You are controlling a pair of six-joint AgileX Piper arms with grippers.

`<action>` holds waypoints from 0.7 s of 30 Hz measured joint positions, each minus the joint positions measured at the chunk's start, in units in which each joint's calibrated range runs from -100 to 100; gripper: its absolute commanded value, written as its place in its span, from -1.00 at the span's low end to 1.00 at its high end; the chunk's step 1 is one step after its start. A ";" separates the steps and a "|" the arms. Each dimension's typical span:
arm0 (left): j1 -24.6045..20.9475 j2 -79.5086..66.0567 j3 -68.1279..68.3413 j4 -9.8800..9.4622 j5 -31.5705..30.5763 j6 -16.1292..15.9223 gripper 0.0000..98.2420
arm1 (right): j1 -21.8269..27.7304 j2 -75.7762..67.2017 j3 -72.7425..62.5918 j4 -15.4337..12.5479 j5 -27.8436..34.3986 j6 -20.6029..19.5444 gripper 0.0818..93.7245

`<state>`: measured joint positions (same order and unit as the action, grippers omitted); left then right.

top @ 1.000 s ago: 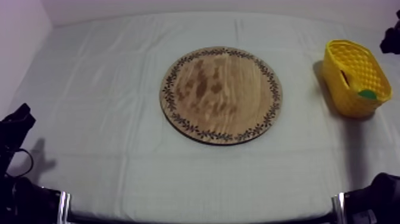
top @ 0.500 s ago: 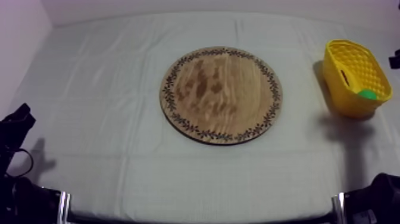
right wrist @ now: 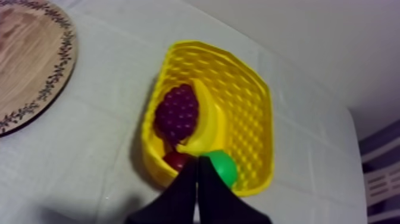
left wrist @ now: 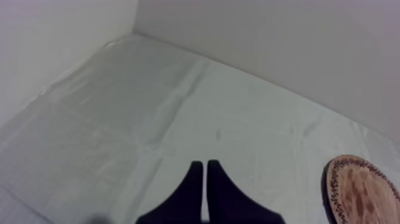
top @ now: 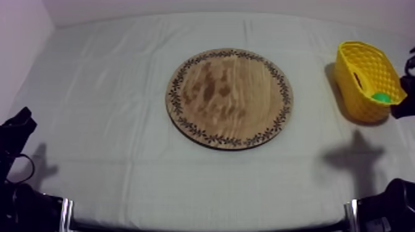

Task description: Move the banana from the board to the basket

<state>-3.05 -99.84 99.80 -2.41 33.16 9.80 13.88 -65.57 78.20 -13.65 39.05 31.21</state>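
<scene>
Table cloth point(top: 92, 92) carrying board point(top: 229, 97), banana point(right wrist: 208, 122) lying in basket point(right wrist: 247, 110) beside grapes point(right wrist: 177, 113), left gripper point(left wrist: 205, 167) and right gripper point(right wrist: 197, 164) pressing fingers together.

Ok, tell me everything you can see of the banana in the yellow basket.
The smooth, yellow, plastic-looking toy banana is whole and curved. It lies loose inside the yellow lattice-walled basket. Its inner curve wraps around the dark purple bunch of grapes and touches it. Its lower end points toward the small red fruit and a round green fruit; I cannot tell whether it touches them.
</scene>
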 measured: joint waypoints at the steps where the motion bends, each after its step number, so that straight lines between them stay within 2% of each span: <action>1: 0.00 0.00 0.00 0.00 0.00 0.00 -1.00 | -0.36 -1.40 1.73 -1.21 -0.55 0.53 -0.99; 6: 0.00 0.00 0.00 0.00 0.00 0.00 -1.00 | -1.22 -8.35 8.64 -4.53 -1.10 0.44 -0.99; 11: 0.00 0.00 0.00 0.00 0.00 0.00 -1.00 | -1.86 -14.73 13.83 -5.88 -1.68 -2.15 -0.99; 16: 0.00 0.00 0.00 0.00 0.00 0.00 -1.00 | -3.28 -20.45 16.56 -3.16 -1.99 -5.67 -0.99; 18: 0.00 0.00 0.00 0.00 0.00 0.00 -1.00 | -4.12 -22.90 16.56 -1.96 -0.29 -7.56 -0.99; 21: 0.00 0.00 0.00 0.00 0.00 0.03 -1.00 | -6.06 -26.21 17.60 1.95 3.02 -11.10 -0.99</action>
<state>-3.05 -99.84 99.80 -2.41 33.16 9.83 7.81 -91.78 95.80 -11.70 42.07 20.11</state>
